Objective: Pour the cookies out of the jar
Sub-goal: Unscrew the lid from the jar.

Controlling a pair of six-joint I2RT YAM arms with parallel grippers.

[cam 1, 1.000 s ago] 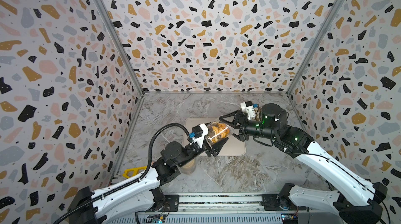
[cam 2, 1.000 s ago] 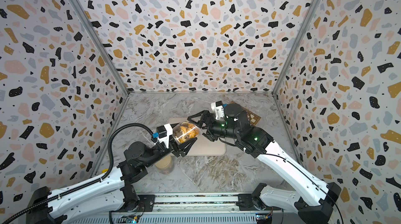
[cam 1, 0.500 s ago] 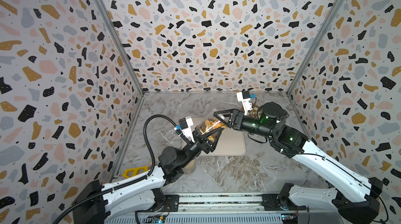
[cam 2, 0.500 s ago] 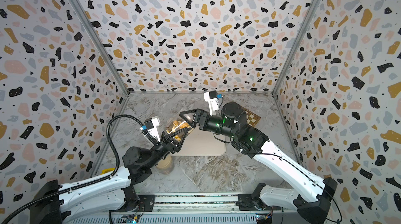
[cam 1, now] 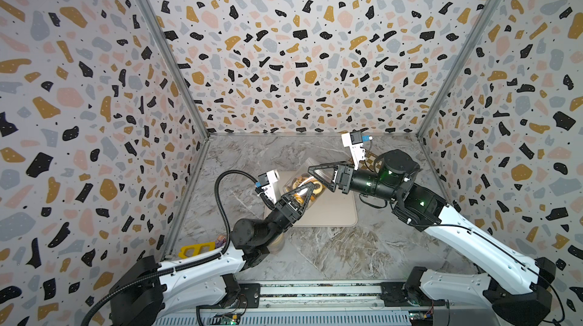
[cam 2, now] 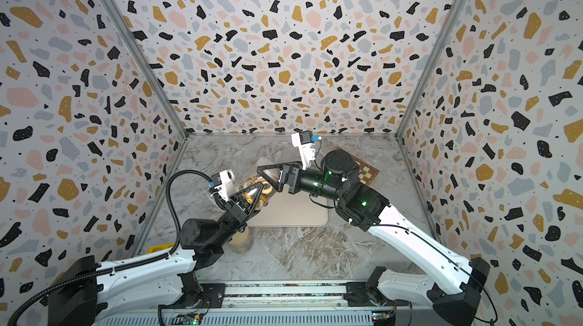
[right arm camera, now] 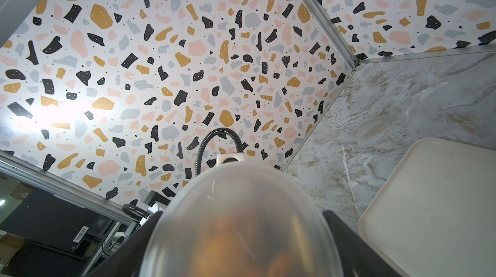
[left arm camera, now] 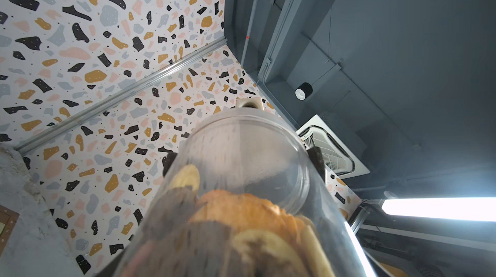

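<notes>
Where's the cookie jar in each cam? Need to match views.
Top view: cookie jar just below centre, tilted over the beige tray.
Top view: cookie jar left of centre, over the beige tray.
Left wrist: cookie jar fills the foreground, close up.
Right wrist: cookie jar blurred in the foreground, beige tray past it.
Shared landmark: marble tabletop, in all four.

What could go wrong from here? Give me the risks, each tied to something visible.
1. The left gripper holds the jar tilted in the air over the left part of the tray, near its edge. The cookies could land on the table instead.
2. The right gripper brackets the jar's upper end. If the two arms pull against each other, the jar might twist loose.
</notes>
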